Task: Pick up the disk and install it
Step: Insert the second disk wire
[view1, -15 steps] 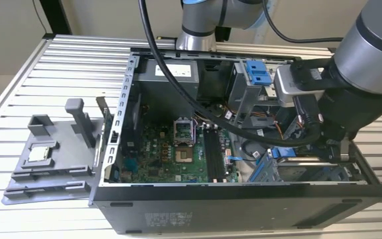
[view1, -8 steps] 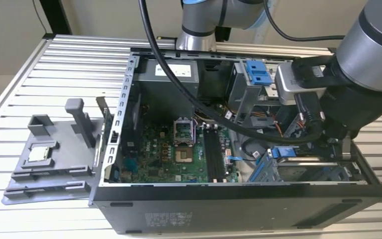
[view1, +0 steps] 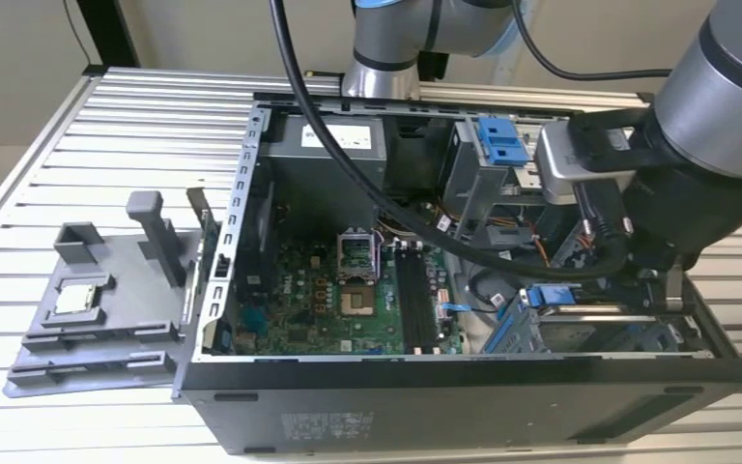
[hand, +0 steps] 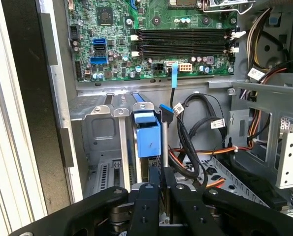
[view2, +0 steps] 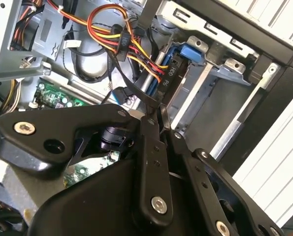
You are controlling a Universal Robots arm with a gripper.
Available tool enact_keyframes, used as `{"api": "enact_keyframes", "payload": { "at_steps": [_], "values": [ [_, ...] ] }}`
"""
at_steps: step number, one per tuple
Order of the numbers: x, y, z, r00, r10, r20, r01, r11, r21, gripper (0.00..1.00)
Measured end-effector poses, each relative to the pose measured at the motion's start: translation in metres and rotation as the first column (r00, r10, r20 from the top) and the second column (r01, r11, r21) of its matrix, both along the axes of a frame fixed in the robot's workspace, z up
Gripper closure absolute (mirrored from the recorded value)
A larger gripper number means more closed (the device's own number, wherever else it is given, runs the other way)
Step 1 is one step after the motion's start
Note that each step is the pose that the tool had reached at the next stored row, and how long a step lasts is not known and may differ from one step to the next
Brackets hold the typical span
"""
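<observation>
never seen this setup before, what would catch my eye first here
An open computer case lies on its side on a slatted metal table, its green motherboard exposed. The gripper is down in the drive bay at the exterior view's right, shut beside the blue-framed disk standing on edge in its slot.

disk [hand: 147, 140] mostly hidden in drive cage [hand: 104, 132], label unseen

You're looking at a green motherboard [view1: 345, 290] with black memory slots [hand: 185, 42] inside a black computer case [view1: 474, 396]. The disk [hand: 147, 140] shows its blue frame in the first wrist view, set in a grey metal drive cage [hand: 104, 142]. The gripper [hand: 161, 187] is matte black. Red, orange and yellow wires [view2: 121, 34] bundle together. The tabletop [view1: 113, 145] is silver, ribbed in parallel lines; a grey fixture [view1: 100, 309] sits there.
</observation>
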State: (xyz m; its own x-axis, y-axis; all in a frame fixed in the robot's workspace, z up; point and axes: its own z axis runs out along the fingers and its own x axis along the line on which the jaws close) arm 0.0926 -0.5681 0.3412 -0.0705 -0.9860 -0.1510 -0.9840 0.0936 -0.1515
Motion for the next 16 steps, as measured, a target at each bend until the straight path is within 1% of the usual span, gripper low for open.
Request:
{"api": "enact_keyframes", "payload": {
  "at_steps": [5,10,12,14,16],
  "values": [
    [0.0004,-0.0003,-0.0001,1.0,0.0,0.0001,0.0,1.0,0.0002,1.0],
    [0.0004,-0.0004,0.0001,1.0,0.0,0.0027,0.0,1.0,0.0001,1.0],
    [0.0002,-0.0004,0.0002,1.0,0.0,0.0052,0.0,1.0,-0.0009,1.0],
    [-0.0002,-0.0003,0.0002,1.0,0.0,0.0094,0.0,1.0,-0.0037,1.0],
    [-0.001,-0.0003,0.0002,0.9999,0.0,0.0166,0.0,1.0,-0.0097,1.0]
  ]
}}
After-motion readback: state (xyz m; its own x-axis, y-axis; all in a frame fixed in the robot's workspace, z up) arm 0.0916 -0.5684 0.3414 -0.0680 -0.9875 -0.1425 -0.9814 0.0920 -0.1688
